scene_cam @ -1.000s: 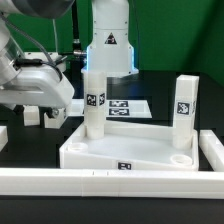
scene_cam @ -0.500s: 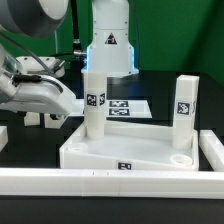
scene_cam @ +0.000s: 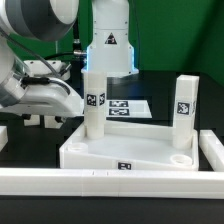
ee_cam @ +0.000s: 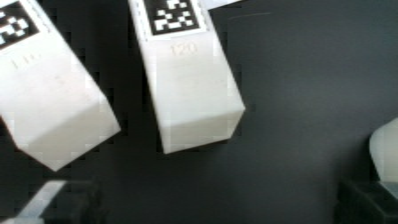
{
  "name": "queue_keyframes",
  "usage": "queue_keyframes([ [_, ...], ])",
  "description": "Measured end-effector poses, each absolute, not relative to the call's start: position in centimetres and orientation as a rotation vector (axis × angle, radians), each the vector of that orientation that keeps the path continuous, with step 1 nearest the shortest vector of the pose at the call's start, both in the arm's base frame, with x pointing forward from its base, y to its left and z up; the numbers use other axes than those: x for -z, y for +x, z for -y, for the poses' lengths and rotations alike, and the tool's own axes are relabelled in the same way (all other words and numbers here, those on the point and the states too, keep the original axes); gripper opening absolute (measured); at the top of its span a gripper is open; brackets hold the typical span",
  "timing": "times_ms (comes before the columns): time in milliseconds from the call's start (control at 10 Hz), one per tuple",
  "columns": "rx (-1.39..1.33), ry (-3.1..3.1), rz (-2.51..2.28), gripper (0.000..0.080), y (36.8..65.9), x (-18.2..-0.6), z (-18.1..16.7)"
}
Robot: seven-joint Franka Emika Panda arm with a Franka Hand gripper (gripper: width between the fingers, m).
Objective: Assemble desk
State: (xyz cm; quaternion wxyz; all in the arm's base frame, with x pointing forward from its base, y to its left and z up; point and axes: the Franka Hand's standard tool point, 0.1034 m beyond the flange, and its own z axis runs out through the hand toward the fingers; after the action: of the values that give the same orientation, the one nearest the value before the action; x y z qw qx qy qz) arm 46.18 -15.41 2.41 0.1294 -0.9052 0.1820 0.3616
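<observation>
black table (ee_cam: 302,100), pincer (scene_cam: 46,106) spread wide, above two loose legs (ee_cam: 192,85)

One tabletop (scene_cam: 90,155), two standing legs (scene_cam: 94,100) and two loose legs (ee_cam: 192,80).

Tagged leg (ee_cam: 192,85) beside 2nd leg (ee_cam: 54,95) on blk table (ee_cam: 302,90).

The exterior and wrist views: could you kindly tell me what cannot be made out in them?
Loose legs: wrist view, tags cut by the picture's edge; exterior view, tops hidden by the arm.
White curved thing: wrist view, cut by the edge, unidentifiable.
Marker board: exterior view, partly behind an upright leg.
</observation>
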Motion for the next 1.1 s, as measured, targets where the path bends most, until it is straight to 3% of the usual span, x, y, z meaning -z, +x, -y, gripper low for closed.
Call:
queue_keyframes([
  [300,-1.195,-2.53,-0.508,0.0649,45.5,-3.1,15.0],
  [600,-1.383,-2.397,-0.487,0.0649,45.1,-2.4,15.6],
  [1100,-1.37,-2.414,-0.525,0.0649,44.7,-1.3,15.9],
])
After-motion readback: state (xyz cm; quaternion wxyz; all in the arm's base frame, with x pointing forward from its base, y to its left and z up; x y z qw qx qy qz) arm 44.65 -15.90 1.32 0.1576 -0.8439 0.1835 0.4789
